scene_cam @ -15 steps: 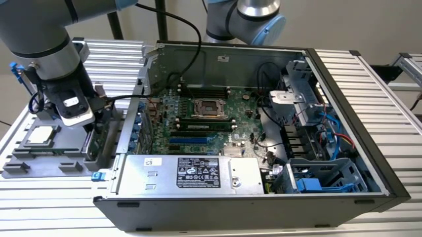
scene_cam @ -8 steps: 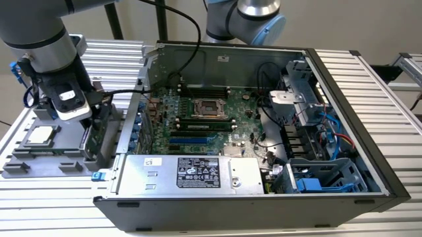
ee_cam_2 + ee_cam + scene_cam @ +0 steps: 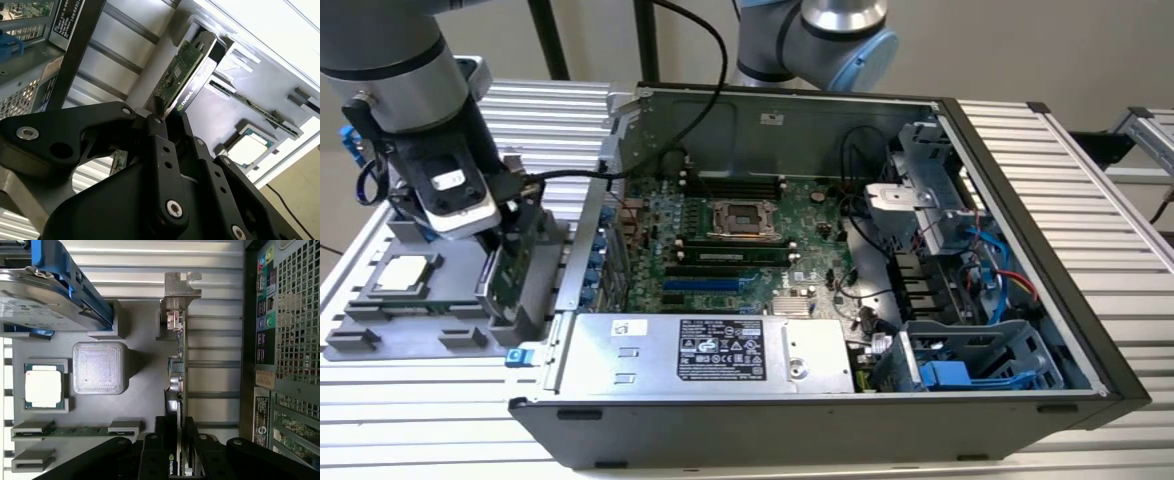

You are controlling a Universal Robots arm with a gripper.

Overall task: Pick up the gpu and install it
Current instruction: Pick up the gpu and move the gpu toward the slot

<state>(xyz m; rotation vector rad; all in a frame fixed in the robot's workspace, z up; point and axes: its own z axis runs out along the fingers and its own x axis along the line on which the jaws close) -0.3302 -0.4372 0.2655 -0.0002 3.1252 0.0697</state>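
**Gripping the gpu (image 3: 178, 360) by its upper edge**

Your pincer (image 3: 177, 424) is clamped on the card, one finger against each face. The gpu stands on edge in a slot of the grey holder tray (image 3: 145, 390). The tray sits on the desk (image 3: 440, 430) just beside the open computer case (image 3: 854, 425), at the exterior view's left. A processor chip (image 3: 44, 386) lies flat in the same tray.

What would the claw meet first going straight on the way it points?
The gpu, standing on edge in the grey tray: the claw sits right at its near edge, in line with it. Whether they touch is unclear.
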